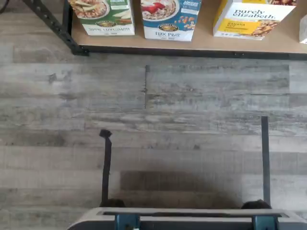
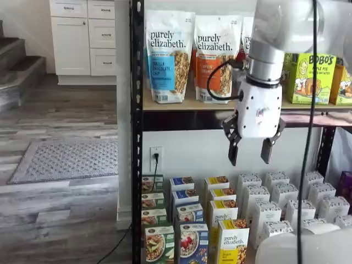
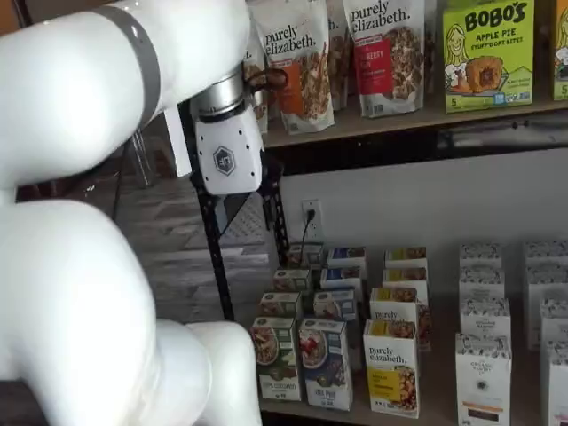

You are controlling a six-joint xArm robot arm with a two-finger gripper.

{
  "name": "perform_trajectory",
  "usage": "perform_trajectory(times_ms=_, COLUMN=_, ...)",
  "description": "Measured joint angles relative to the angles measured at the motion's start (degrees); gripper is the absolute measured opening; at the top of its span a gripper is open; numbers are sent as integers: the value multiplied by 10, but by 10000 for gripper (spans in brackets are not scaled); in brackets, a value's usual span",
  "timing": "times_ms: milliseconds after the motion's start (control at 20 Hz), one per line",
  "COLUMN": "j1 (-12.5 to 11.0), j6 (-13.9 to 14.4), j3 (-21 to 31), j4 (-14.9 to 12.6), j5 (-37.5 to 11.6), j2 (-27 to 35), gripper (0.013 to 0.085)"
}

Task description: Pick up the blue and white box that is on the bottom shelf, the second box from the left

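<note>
The blue and white box [image 2: 191, 245] stands upright at the front of the bottom shelf [image 1: 204, 44], between a green box [image 2: 155, 246] and a yellow-and-white "purely elizabeth" box [image 2: 232, 246]. It shows in both shelf views, also [image 3: 324, 362], and its lower front appears in the wrist view [image 1: 170, 17]. Its front pictures a bowl with red berries. My gripper [image 2: 249, 159] hangs high above the boxes, out in front of the rack and to the right of the blue box. A plain gap shows between its two black fingers, and nothing is in them.
More rows of the same boxes stand behind the front ones. White patterned boxes [image 2: 275, 209] fill the shelf's right side. Granola bags [image 2: 165, 55] and a green Bobo's box [image 2: 311, 77] sit on the upper board. A black post [image 2: 137, 137] marks the rack's left edge.
</note>
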Motion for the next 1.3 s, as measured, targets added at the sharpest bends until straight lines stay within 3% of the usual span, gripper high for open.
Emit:
perform_trajectory(times_ms=750, j1=15, j6=10, j3=103, j4=8, j5=-147, j2=39, gripper=850)
perform_trajectory(times_ms=1200, j1=11, j6=0, j3=146, j4=16, j5=-241, j2=83, gripper=850)
perform_trajectory(times_ms=1300, j1=32, j6=13, j3=130, j4=29, j5=-247, j2=69, gripper=850)
